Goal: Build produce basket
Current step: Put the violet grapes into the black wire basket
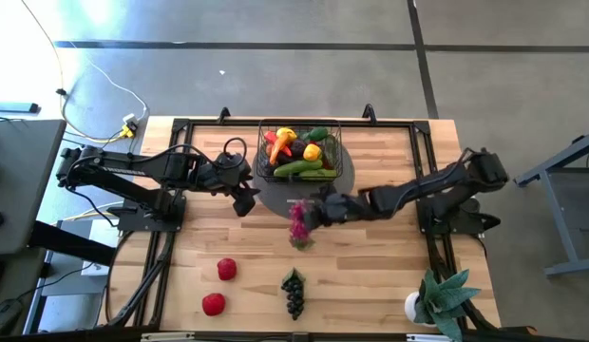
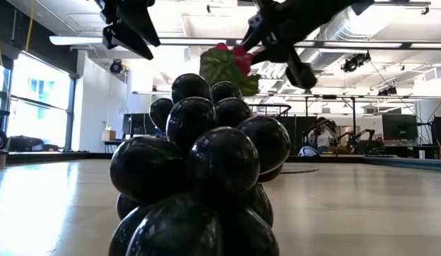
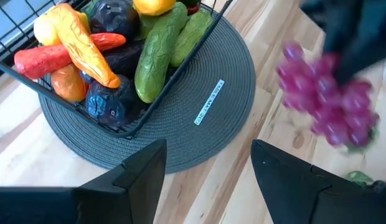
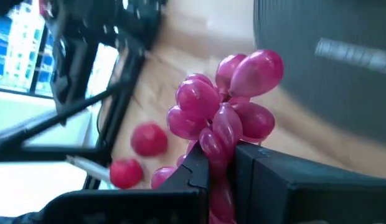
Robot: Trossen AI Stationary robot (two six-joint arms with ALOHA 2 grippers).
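Note:
The black wire basket [image 1: 297, 152] stands on a grey round mat [image 1: 309, 185] at the table's far middle. It holds peppers, a cucumber and other toy produce, as the left wrist view also shows [image 3: 112, 62]. My right gripper [image 1: 318, 211] is shut on a bunch of magenta grapes [image 1: 299, 226] just near of the mat. My left gripper [image 1: 243, 200] is open and empty at the mat's left edge. A bunch of dark grapes [image 1: 293, 291] and two red tomatoes [image 1: 226, 269] lie on the table nearer the front. My right gripper pinches the magenta bunch between its two fingers [image 4: 196, 171], on grapes in the bunch's middle [image 4: 219, 146]. The fingers come slanting down from the table's right. Most of the bunch sticks out past the fingertips. The bunch with its green leaf [image 2: 222, 67] is lifted clear of the table.
A potted green plant [image 1: 442, 299] stands at the near right corner. The second tomato [image 1: 213, 304] lies near the front edge. The dark grapes [image 2: 199, 171] fill the low view's foreground. Bare wood lies to the left and right of the mat.

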